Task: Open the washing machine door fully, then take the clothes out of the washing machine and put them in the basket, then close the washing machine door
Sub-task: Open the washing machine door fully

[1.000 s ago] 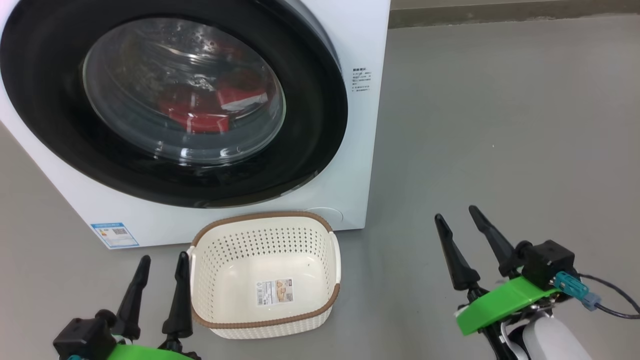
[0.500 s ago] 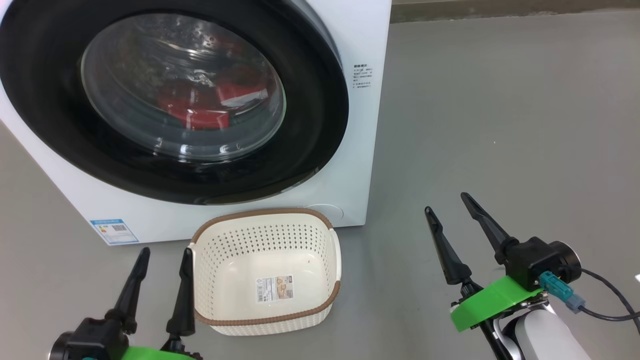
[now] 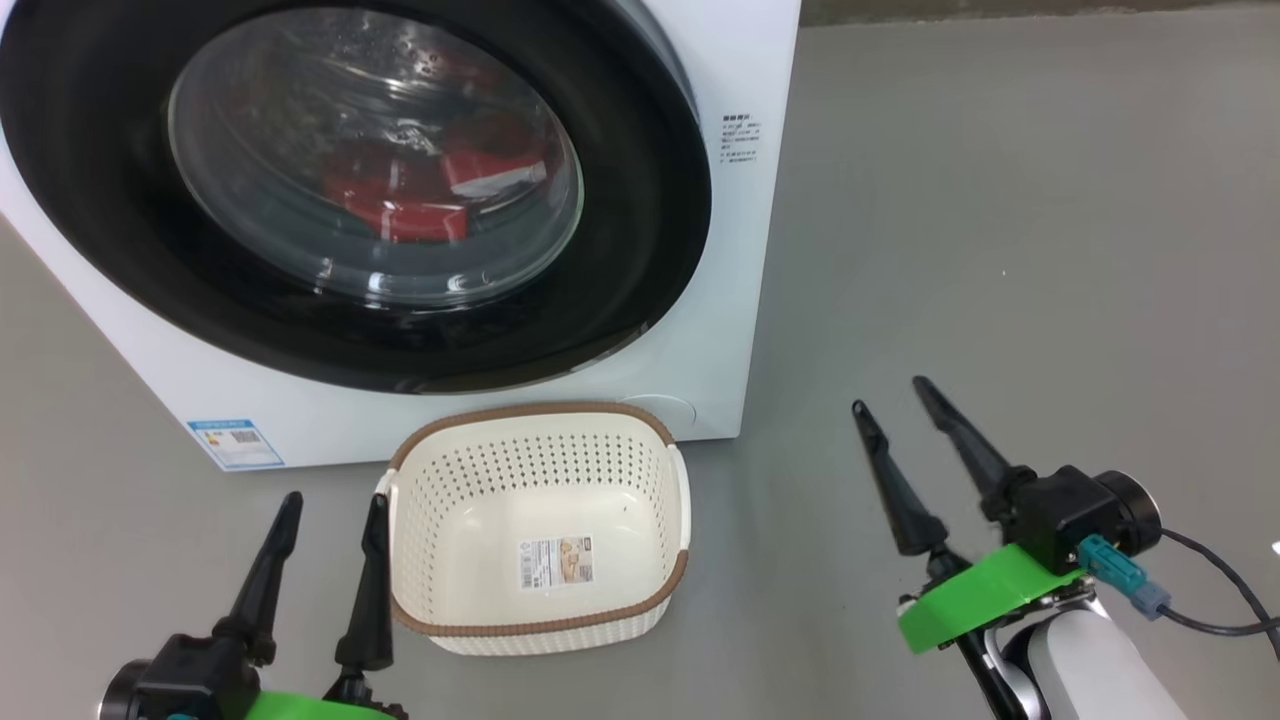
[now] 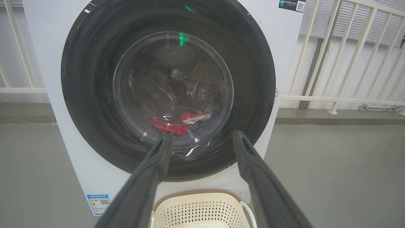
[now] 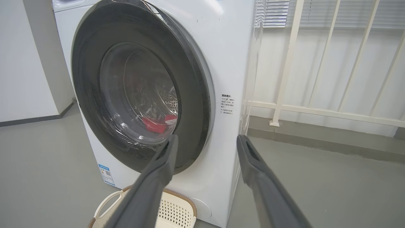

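Facing basket point(image 3: 532, 409), washing machine door point(image 3: 330, 260) upright; basket mouth up.

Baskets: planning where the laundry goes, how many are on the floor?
1: the basket stands on the floor right in front of the washing machine, below its door. Another could sit out of frame.

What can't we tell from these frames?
- Washing machine door: the head view's top edge cuts off its upper rim.
- Clothes: head view, behind the door glass and its glare; piece count unclear.
- Basket: left wrist view, bottom edge cuts off its near part.
- Printed notice beside the door: head view, too small to read.
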Available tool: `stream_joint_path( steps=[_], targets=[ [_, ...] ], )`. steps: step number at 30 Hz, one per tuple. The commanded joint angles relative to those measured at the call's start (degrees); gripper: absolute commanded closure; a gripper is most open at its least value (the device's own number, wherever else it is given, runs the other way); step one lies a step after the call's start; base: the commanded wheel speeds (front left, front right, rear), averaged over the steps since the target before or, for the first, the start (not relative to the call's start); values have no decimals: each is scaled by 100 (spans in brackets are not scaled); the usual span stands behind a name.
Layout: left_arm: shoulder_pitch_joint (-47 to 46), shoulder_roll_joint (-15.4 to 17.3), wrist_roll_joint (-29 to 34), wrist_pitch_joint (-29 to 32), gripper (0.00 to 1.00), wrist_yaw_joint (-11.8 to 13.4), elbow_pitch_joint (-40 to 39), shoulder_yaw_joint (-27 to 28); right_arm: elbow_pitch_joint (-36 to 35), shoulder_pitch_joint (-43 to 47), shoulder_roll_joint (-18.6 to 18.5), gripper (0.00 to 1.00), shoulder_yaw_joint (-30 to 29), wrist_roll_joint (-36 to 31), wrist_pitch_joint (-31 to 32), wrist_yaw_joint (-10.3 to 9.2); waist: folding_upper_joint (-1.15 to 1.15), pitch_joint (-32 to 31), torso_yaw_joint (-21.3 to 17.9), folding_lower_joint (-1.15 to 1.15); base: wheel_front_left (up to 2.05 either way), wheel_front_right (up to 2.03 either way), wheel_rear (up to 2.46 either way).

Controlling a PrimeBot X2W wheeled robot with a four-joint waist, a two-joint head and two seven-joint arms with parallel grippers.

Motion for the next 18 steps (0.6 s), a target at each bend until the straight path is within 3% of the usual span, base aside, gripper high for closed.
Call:
stream_joint_path(
  steps=[1,18],
  targets=[
    [-261,84,28,-69,0,43,-187,160,-129,-252,28,100,155,83,-52,-4,0,63,18,0,0,0,0],
    [-775,84,-47,-69,0,184,-473,-175,260,-1614,-31,100,87,4016,-52,-4,0,1093,332,0,0,0,0]
  ],
)
